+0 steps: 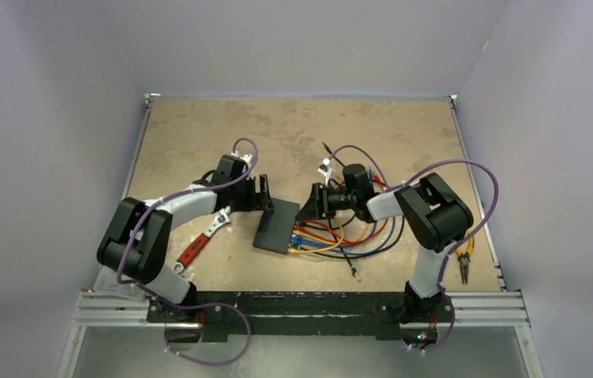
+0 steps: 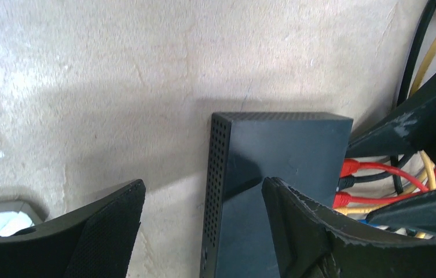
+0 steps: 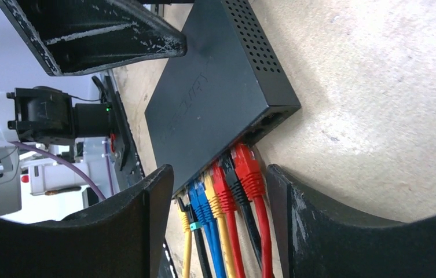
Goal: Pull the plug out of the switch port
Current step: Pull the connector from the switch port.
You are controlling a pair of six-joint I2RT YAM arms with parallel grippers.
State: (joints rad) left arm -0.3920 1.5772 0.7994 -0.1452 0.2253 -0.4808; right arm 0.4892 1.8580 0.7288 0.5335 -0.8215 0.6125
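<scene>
Approach step, judging by the layout: no plug pulled yet. Flat matte black switch box flat on the tan tabletop between the two arms, socket edge turned toward the right arm, coloured plugs seated along that edge. Wide-spread right gripper straddling the red, black, yellow and blue plugs, pinching none. Wider-spread left gripper with one finger above the box's top, the other off its perforated side, not yet clamping. Next, probably: pick one plug, close on it, draw straight back while steadying the box.
</scene>
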